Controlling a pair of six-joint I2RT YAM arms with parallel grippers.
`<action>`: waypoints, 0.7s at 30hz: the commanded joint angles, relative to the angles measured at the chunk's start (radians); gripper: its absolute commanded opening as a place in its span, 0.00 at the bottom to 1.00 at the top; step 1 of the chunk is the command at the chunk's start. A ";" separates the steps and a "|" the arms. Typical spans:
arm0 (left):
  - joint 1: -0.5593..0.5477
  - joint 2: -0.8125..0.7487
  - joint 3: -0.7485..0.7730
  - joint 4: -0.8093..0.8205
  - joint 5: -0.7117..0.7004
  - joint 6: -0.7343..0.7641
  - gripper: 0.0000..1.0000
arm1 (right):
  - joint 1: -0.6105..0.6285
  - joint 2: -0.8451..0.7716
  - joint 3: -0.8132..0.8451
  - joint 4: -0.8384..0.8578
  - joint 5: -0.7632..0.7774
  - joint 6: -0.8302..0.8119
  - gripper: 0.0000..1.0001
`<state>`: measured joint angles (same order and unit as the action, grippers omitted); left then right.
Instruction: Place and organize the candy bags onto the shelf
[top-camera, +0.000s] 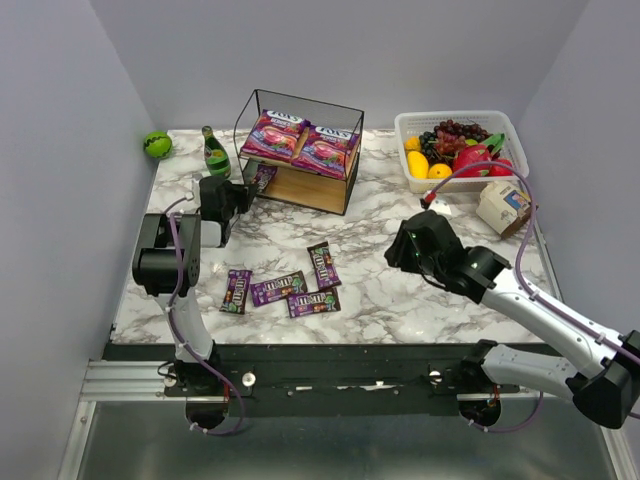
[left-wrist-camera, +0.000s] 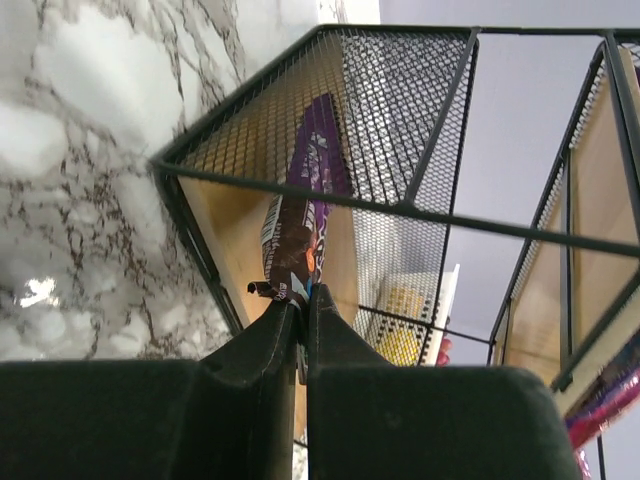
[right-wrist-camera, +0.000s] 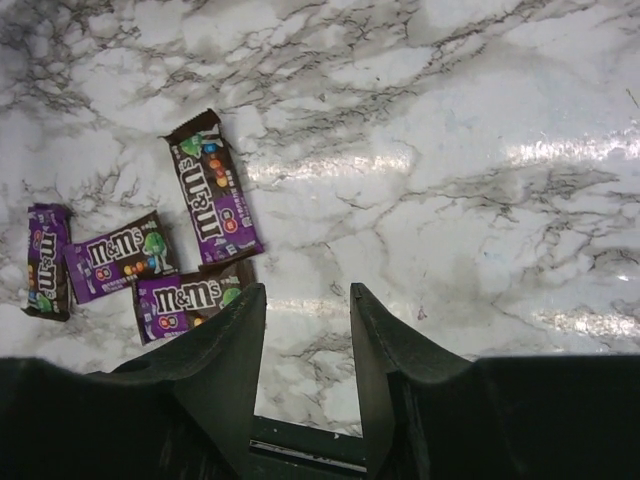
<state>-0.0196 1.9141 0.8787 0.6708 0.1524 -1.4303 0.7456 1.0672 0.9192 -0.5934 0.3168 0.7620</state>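
The black wire shelf (top-camera: 345, 186) stands at the back centre, with two pink FOX'S bags (top-camera: 273, 135) (top-camera: 326, 150) lying on its top board. My left gripper (top-camera: 244, 192) is shut on the end of one M&M's packet (left-wrist-camera: 303, 225) and holds it inside the shelf's (left-wrist-camera: 300, 187) lower tier at the left end, over the wooden board. Four M&M's packets lie on the table in front: (top-camera: 237, 291), (top-camera: 277, 288), (top-camera: 313, 302), (top-camera: 324, 265). My right gripper (right-wrist-camera: 305, 300) is open and empty above the marble, just right of those packets (right-wrist-camera: 213, 190).
A green bottle (top-camera: 215, 152) stands just left of the shelf and a green ball (top-camera: 157, 144) sits in the back left corner. A white fruit basket (top-camera: 505, 122) and a beige carton (top-camera: 503, 205) are at the back right.
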 joint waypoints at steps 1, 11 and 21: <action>0.001 0.045 0.072 0.024 -0.039 0.004 0.00 | -0.009 -0.059 -0.054 -0.051 0.050 0.051 0.48; 0.003 0.115 0.154 -0.065 -0.053 -0.004 0.00 | -0.020 -0.088 -0.079 -0.078 0.074 0.062 0.49; 0.003 0.122 0.152 -0.113 -0.047 0.005 0.32 | -0.037 -0.070 -0.071 -0.075 0.070 0.053 0.50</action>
<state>-0.0196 2.0239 1.0271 0.5724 0.1314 -1.4284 0.7177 0.9913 0.8547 -0.6468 0.3508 0.8059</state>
